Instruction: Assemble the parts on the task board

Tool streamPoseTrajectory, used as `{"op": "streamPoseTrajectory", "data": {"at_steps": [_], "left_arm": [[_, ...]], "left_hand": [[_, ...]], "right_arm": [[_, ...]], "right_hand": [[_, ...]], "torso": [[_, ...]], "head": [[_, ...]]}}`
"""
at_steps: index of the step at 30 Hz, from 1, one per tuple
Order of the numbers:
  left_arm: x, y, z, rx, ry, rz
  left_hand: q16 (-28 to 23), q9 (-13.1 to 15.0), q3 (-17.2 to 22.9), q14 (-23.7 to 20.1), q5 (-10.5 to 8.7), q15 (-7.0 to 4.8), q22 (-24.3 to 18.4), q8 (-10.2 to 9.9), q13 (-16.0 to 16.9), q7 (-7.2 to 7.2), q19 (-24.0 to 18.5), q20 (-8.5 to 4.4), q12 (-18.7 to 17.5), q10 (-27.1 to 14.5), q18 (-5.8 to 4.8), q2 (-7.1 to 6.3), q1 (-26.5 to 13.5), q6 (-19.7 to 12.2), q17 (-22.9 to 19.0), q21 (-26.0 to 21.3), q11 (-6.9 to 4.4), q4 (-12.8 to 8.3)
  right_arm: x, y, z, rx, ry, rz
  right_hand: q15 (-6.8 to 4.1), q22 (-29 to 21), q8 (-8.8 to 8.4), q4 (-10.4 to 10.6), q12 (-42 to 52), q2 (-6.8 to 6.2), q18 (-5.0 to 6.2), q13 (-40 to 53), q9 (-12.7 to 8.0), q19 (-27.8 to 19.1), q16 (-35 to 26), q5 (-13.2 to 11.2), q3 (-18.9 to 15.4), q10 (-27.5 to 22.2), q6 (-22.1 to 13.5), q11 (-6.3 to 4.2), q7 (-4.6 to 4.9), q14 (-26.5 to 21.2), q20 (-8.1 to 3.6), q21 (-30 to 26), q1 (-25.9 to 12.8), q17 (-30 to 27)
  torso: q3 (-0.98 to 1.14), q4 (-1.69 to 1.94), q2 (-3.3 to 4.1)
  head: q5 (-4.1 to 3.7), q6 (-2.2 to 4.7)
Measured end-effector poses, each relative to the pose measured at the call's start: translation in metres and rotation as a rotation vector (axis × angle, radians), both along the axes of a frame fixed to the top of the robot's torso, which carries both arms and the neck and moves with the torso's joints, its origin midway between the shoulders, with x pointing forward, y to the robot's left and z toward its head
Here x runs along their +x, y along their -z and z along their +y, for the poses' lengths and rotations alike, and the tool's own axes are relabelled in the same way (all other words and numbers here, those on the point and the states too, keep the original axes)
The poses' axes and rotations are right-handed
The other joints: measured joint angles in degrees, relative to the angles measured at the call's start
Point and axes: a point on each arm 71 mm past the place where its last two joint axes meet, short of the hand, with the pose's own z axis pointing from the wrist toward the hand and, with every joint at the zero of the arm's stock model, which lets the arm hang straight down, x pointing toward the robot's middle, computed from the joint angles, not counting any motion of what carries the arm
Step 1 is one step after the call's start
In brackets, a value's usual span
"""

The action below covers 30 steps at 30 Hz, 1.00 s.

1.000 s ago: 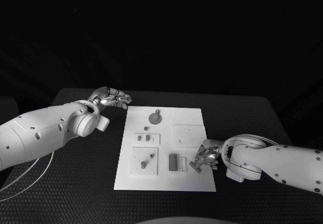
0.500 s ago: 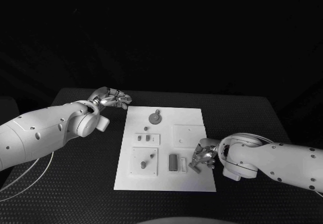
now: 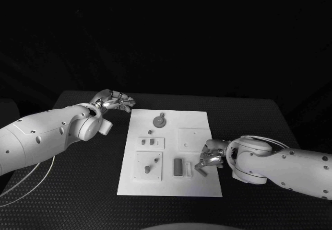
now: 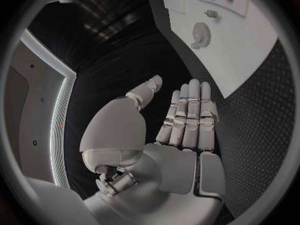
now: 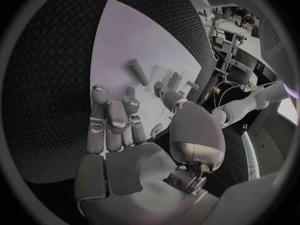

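Note:
The white task board (image 3: 197, 117) lies in the middle of the black table. On it are a grey gear (image 3: 160, 121), two small pegs (image 3: 147, 142), a peg (image 3: 147, 167) in the near left plate and a dark bar (image 3: 178, 166). My right hand (image 3: 211, 157) hovers over the board's right edge with its fingers partly curled and nothing in them. A loose grey peg (image 3: 201, 168) lies on the board just past its fingertips (image 5: 100, 92), and the same peg (image 5: 138, 71) appears in the right wrist view. My left hand (image 3: 115, 100) is flat and empty beside the board's far left corner.
Black textured table (image 3: 83, 182) surrounds the board on every side. The left wrist view shows the board (image 4: 247, 60) with the gear (image 4: 201, 34) beyond my left hand (image 4: 187, 120). A raised square plate (image 3: 194, 139) sits just beyond my right hand.
My right hand has shifted slightly toward the far side of the board and its forearm has turned. The left arm has not moved.

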Motion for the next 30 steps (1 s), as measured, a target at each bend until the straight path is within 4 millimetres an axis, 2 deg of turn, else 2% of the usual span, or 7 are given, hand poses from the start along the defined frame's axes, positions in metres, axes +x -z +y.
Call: {"op": "streamPoseTrajectory", "data": {"at_steps": [3,8,14,17,28,30], "left_arm": [[0.000,0.000,0.000,0.000,0.000,0.000],[0.000,0.000,0.000,0.000,0.000,0.001],[0.000,0.000,0.000,0.000,0.000,0.002],[0.000,0.000,0.001,0.000,0.001,0.003],[-0.001,0.000,0.001,0.001,0.001,0.005],[-0.001,0.000,0.001,0.001,0.000,0.005]], "left_hand": [[0.00,0.00,0.00,0.00,0.00,0.00,0.00,0.00,0.00,0.00,0.00,0.00,0.00,0.00,0.00,0.00,0.00,0.00,0.00,0.00,0.00,0.00],[-0.23,0.00,0.00,0.00,0.00,0.00,-0.05,0.00,0.00,0.00,0.00,0.00,0.00,0.00,0.00,0.00,0.00,0.00,0.05,0.00,0.00,0.00],[-0.23,0.00,0.00,0.00,0.00,0.00,-0.05,0.00,0.01,0.00,0.00,0.00,0.00,0.00,0.00,0.00,0.00,0.00,0.05,0.00,0.00,0.00],[-0.23,0.00,0.00,0.00,0.00,0.00,-0.05,0.00,0.01,0.00,0.00,0.00,0.00,0.00,0.00,0.00,0.00,0.00,0.04,0.00,0.00,0.00],[-0.23,0.00,-0.15,0.00,0.00,0.00,-0.04,0.00,0.01,0.00,0.00,0.00,0.00,0.00,0.00,0.00,0.00,0.00,0.10,0.00,0.00,0.15],[-0.23,0.00,-0.15,0.00,0.00,0.00,-0.04,0.00,0.01,0.00,0.00,0.00,0.00,0.00,0.00,0.00,0.00,0.00,0.10,0.00,0.00,0.15]], "right_arm": [[-0.002,-0.001,0.002,-0.013,-0.027,-0.020],[-0.006,-0.004,0.010,-0.044,-0.097,-0.057],[-0.008,-0.005,0.022,-0.105,-0.188,-0.102],[-0.010,-0.002,0.024,-0.138,-0.221,-0.122],[-0.013,0.002,0.032,-0.212,-0.300,-0.201],[-0.014,0.002,0.033,-0.219,-0.308,-0.209]], "right_hand": [[-0.13,0.00,0.52,0.70,0.00,-0.83,0.00,0.00,0.03,0.01,0.00,0.00,0.05,-0.02,-0.12,0.00,0.12,0.13,0.00,0.00,-0.05,0.25],[-0.43,0.00,1.50,1.03,0.34,-1.05,0.00,0.00,0.62,0.28,0.22,0.00,-0.28,-0.17,0.19,-0.22,1.03,0.47,-0.08,0.00,0.17,1.00],[-0.82,0.00,2.58,1.26,0.34,-1.04,0.01,0.00,1.09,0.71,0.39,0.00,-0.50,-0.08,2.28,-0.94,0.18,0.78,-0.11,0.00,0.16,1.14],[-1.01,0.00,2.87,1.26,0.34,-1.47,0.01,0.01,1.17,0.71,0.39,0.00,-0.50,0.12,2.37,-1.14,0.10,0.60,-0.11,0.00,0.63,1.14],[-1.24,0.00,4.03,-0.18,0.34,0.41,0.24,-0.18,1.66,0.71,0.62,0.00,0.29,0.34,3.51,-1.36,-0.23,0.84,-0.11,0.00,4.33,1.21],[-1.24,0.00,4.20,-0.29,0.34,0.25,0.27,-0.19,1.68,0.71,0.62,0.00,0.18,0.53,3.58,-1.55,-0.28,0.83,-0.11,0.00,4.62,1.21]], "torso": [[0.00,-0.01,0.00],[-0.02,-0.03,0.00],[-0.04,-0.04,-0.01],[-0.05,-0.04,-0.01],[0.02,-0.04,-0.02],[0.04,-0.04,-0.02]], "head": [[0.03,0.01],[0.09,-0.07],[0.08,-0.11],[0.01,-0.14],[0.04,-0.14],[0.08,-0.16]]}}
